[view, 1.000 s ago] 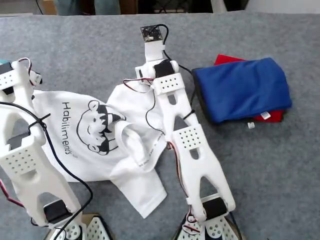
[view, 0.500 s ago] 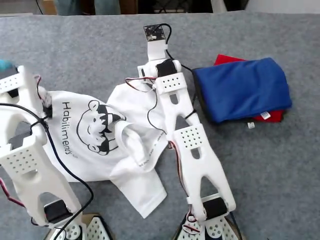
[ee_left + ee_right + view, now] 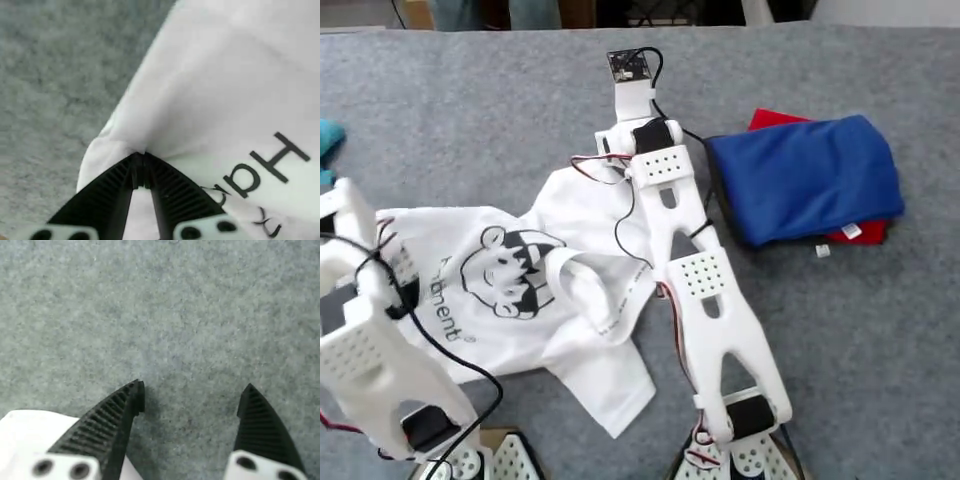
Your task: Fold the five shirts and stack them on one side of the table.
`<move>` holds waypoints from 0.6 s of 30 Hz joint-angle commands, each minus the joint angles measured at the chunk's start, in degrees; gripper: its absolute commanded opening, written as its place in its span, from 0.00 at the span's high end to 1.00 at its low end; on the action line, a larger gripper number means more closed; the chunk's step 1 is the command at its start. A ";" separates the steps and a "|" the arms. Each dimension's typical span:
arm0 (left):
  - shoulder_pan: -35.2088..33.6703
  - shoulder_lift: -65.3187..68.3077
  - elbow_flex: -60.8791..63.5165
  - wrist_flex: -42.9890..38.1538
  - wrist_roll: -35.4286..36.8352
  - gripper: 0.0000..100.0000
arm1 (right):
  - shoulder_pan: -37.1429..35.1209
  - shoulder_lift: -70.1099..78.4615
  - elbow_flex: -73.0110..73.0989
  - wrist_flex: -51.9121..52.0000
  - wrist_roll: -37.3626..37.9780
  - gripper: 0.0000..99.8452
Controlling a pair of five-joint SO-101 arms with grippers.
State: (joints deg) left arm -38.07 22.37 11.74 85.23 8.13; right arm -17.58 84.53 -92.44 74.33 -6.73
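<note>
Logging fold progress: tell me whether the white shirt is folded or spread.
Spread, not folded: the white shirt lies rumpled and open, print facing up, one edge pinched in the left gripper.

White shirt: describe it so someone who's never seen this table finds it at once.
On the grey table, between the left arm and the right arm, the white shirt lies spread out, its edge pinched in the left claw. Unlike the folded blue shirt stacked on a red shirt to its right, it is unfolded and carries a black cartoon face and lettering.
</note>
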 commanded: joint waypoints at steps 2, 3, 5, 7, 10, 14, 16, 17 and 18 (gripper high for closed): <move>-5.05 -11.60 12.26 1.41 -12.84 0.97 | 1.05 -0.75 -3.21 -1.76 -0.35 0.70; -6.46 -14.24 14.02 1.49 -14.95 0.97 | 1.05 -0.75 -3.21 -1.76 -0.35 0.70; -8.92 -19.08 15.69 3.60 -18.90 0.97 | 1.05 -0.75 -3.21 -1.76 -0.35 0.70; -11.03 -23.74 14.55 6.68 -21.01 0.97 | 1.05 -0.75 -3.21 -1.76 -0.35 0.70; -12.70 -30.42 6.73 11.96 -20.84 0.97 | 0.97 -0.75 -3.21 -2.02 -0.35 0.70; -12.00 -34.99 -8.57 15.21 -14.33 0.97 | 1.14 -0.75 -3.21 -2.11 -0.35 0.70; -10.68 -34.46 -16.40 15.47 -9.05 0.97 | 1.14 -0.75 -3.21 -2.11 -0.35 0.70; -9.80 -33.67 -19.38 15.47 -5.71 0.97 | 1.14 -0.66 -3.21 -2.11 -0.35 0.70; -8.40 -32.26 -21.67 15.21 -2.37 0.97 | 1.32 -0.66 -3.21 -2.02 -0.35 0.70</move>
State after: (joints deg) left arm -49.23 -9.80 0.84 99.91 -2.95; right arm -17.58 84.53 -92.44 73.27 -6.73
